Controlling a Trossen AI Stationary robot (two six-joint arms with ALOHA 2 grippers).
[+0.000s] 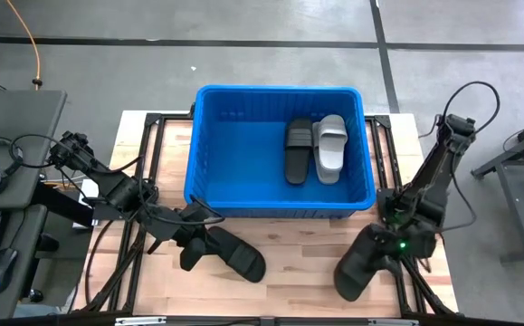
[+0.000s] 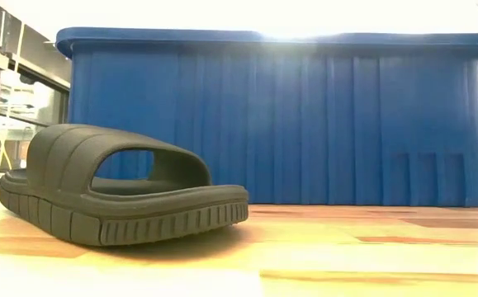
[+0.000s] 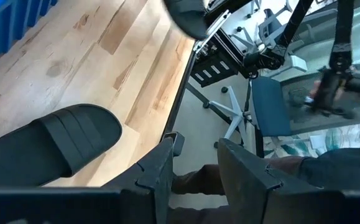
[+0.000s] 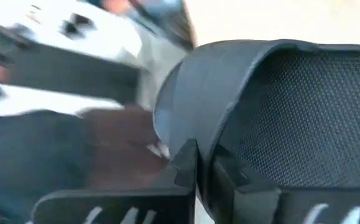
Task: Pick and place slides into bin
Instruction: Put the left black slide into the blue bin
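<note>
Pale wood table [image 1: 298,263]: ridged blue bin [image 1: 280,149] holds two slides, ribbed black slide [image 1: 234,255] beside half-open empty left gripper [image 1: 186,256], right gripper [image 1: 370,258] clenched on another slide's [image 1: 354,269] strap.

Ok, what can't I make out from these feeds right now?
High view: the right gripper shows, but its grip on the black slide is hard to make out.
Low view: the bin wall hides its contents; neither gripper shows.
Right wrist view: the room behind is blurred.
Left wrist view: the table slide is cut off by the edge.
</note>
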